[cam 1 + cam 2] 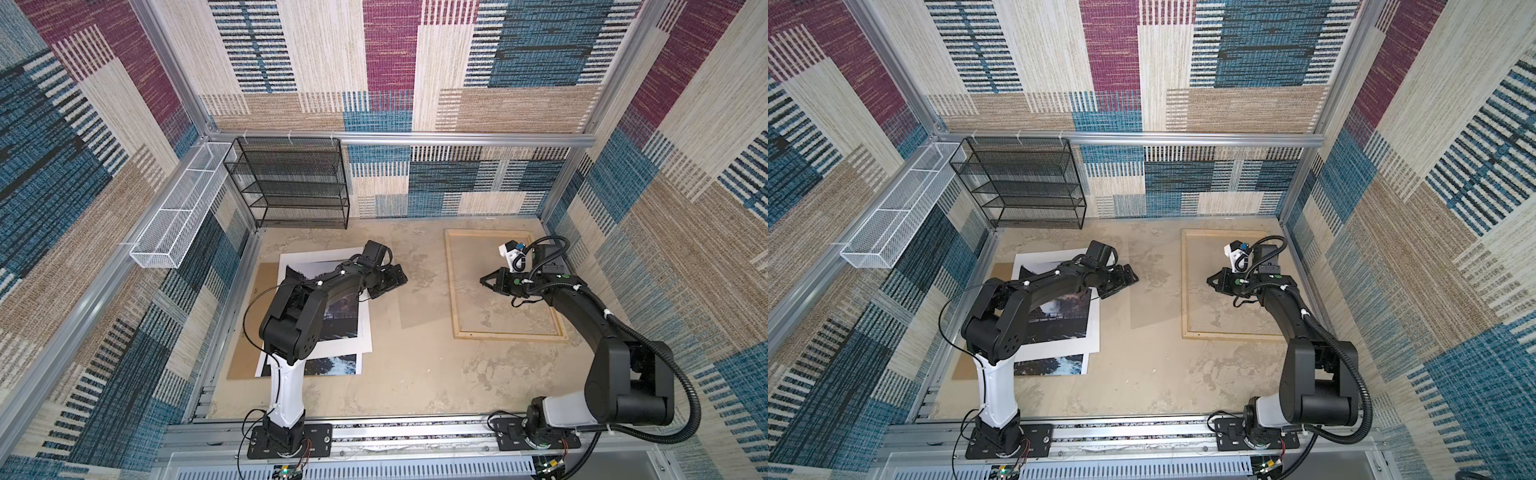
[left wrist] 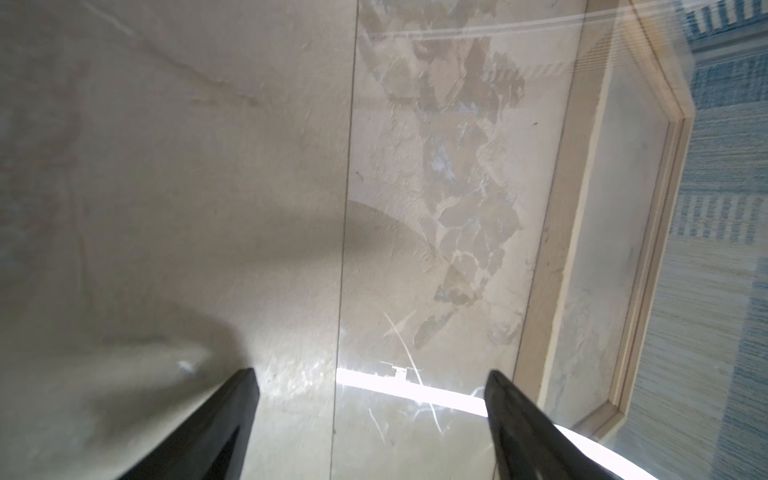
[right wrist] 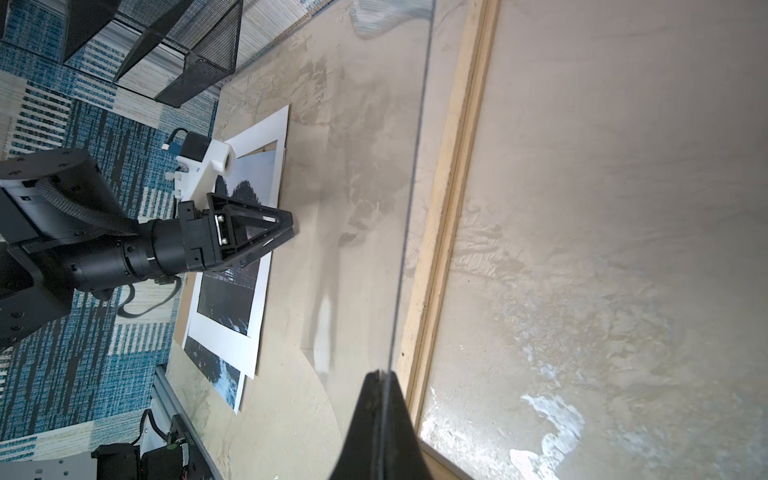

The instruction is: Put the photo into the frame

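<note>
1. Pinching one edge of a clear sheet (image 1: 419,307), the right tool (image 1: 484,281) has its tips pressed together above the frame (image 1: 511,334), which lies flat near the far right corner of the desk (image 1: 395,374).
2. The left tool (image 1: 388,286) hangs spread and empty near the desk's middle, close to the sheet's free edge.
3. The photo (image 1: 332,368) lies along the left edge on a brown board (image 1: 245,345). A white mat (image 1: 365,332) covers most of it, so only its near strip and the part inside the mat's opening show.
4. The sheet seems to be on its way to a handover or to being set aside. Doing that well means keeping it level and clear of the frame's left bar. The left tool should close only once its tips straddle the edge.
5. The desk is mottled beige, and glare on the sheet makes its outline faint. Patterned fabric walls surround the desk, with a black mesh shelf (image 1: 291,183) at the far left corner and a white basket (image 1: 178,216) on the left wall.
</note>
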Controlling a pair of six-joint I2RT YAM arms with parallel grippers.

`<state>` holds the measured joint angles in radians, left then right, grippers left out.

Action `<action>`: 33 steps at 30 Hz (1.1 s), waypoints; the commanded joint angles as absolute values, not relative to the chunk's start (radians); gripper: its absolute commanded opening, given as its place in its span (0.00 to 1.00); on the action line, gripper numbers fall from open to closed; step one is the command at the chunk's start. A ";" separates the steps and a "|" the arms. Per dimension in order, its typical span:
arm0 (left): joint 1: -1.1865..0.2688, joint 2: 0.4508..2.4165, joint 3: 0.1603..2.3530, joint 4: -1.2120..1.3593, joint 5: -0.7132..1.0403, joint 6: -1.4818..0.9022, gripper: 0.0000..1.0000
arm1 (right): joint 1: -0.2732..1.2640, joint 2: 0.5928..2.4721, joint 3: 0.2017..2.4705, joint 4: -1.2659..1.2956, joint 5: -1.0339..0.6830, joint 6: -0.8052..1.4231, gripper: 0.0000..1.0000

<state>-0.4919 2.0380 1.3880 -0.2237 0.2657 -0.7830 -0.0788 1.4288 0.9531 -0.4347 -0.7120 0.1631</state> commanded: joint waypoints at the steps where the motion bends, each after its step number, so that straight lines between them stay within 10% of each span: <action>1: -0.504 2.061 1.413 -0.287 0.261 -0.779 0.88 | -0.078 1.429 0.944 -0.414 -0.681 0.173 0.00; 7: -0.528 2.102 1.467 -0.347 0.254 -0.750 0.88 | -0.078 1.416 0.905 -0.399 -0.678 0.205 0.00; 15: -0.536 2.127 1.485 -0.388 0.264 -0.717 0.86 | -0.078 1.454 0.872 -0.322 -0.724 0.244 0.24; 29: -0.537 2.159 1.511 -0.431 0.307 -0.639 0.84 | -0.078 1.494 0.723 -0.175 -0.685 0.356 0.25; 33: -0.537 2.176 1.531 -0.480 0.279 -0.632 0.84 | -0.078 1.502 0.688 -0.156 -0.656 0.375 0.41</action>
<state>-0.5331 2.1437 1.5326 -0.3183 0.2939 -0.6655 -0.0795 1.4944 0.6991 -0.2108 -0.6689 0.3435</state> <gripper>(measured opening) 0.841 0.394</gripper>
